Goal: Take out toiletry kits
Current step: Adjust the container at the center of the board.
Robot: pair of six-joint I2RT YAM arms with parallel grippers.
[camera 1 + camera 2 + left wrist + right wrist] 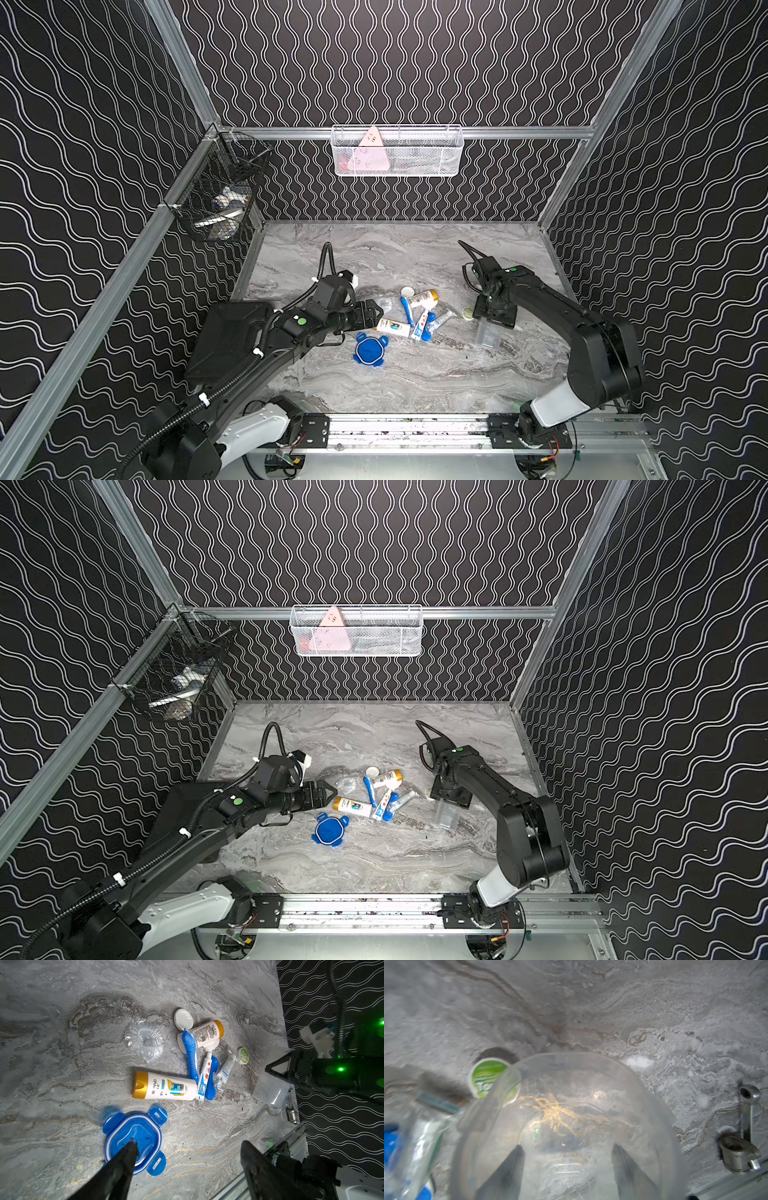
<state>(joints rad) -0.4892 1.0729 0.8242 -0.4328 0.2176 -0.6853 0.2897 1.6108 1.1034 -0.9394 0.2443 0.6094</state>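
A: Where are the toiletries (419, 316)?
B: Loose on the desk (374, 249), heaped mid-frame in both top views. The cup (488, 338) lies just right of them.
A: And the hands?
B: The left hand (188, 1144) is spread and empty, over the lid (124, 1126). The right hand (565, 1147) is part-way apart at the cup. Gripping or not, I cannot tell.
A: Handling?
B: Light and slick, I'd judge. The bottle (166, 1085) looks stiff, so take it across the body. The toothbrush (192, 1053) may roll, so pinch mid-handle.

On the counter (415, 382), the toiletries (419, 321) lie centrally, the lid (369, 350) near-left of them, the cup (488, 336) right.
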